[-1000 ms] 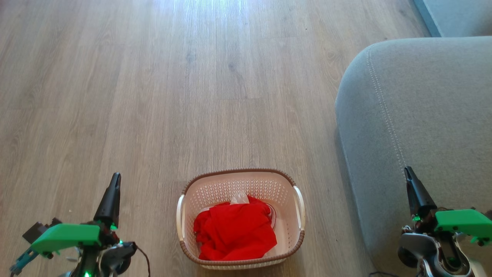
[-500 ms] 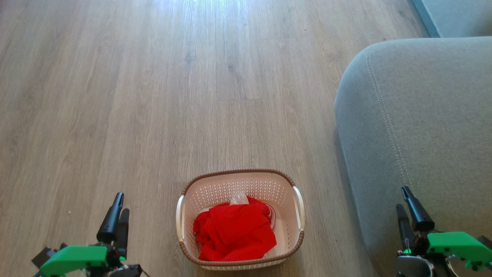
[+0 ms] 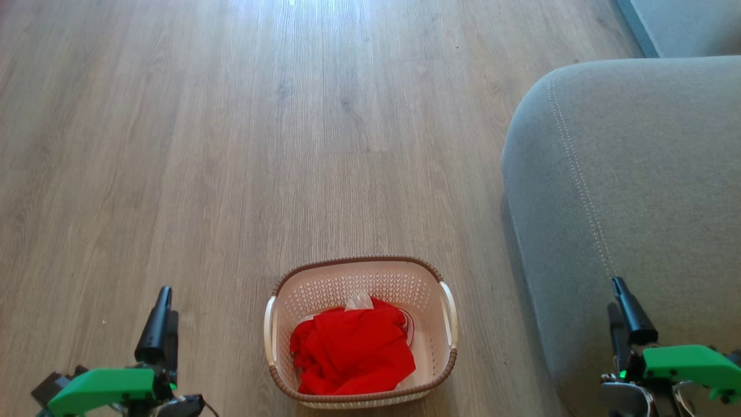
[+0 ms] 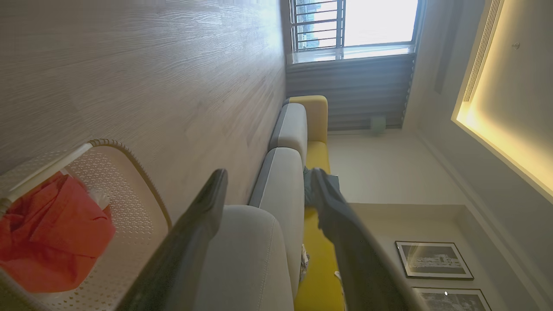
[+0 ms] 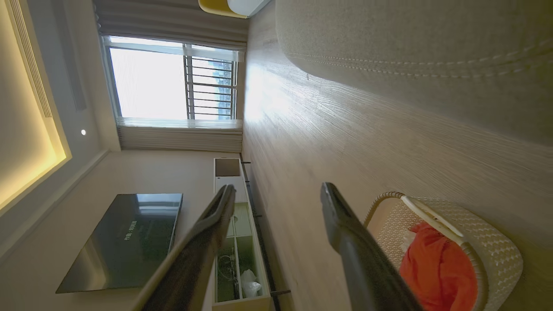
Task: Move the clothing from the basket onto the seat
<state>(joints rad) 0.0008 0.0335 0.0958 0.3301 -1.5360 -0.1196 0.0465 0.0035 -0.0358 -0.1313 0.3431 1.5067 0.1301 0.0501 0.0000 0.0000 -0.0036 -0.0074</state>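
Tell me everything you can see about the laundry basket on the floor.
The basket is small, cream-white perforated plastic, a rounded rectangle with a brown woven-look rim and two white side handles. It stands upright on the wood floor, left of the grey seat and apart from it. Bunched red clothing lies inside, below the rim.

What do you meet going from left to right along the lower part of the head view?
left gripper → basket → seat

Saw bright red clothing (image 3: 353, 353); noted cream-white perforated basket (image 3: 359, 285), brown woven-look rim; found grey seat (image 3: 637, 174), pale stitching; logged pale wood-grain floor (image 3: 231, 145).
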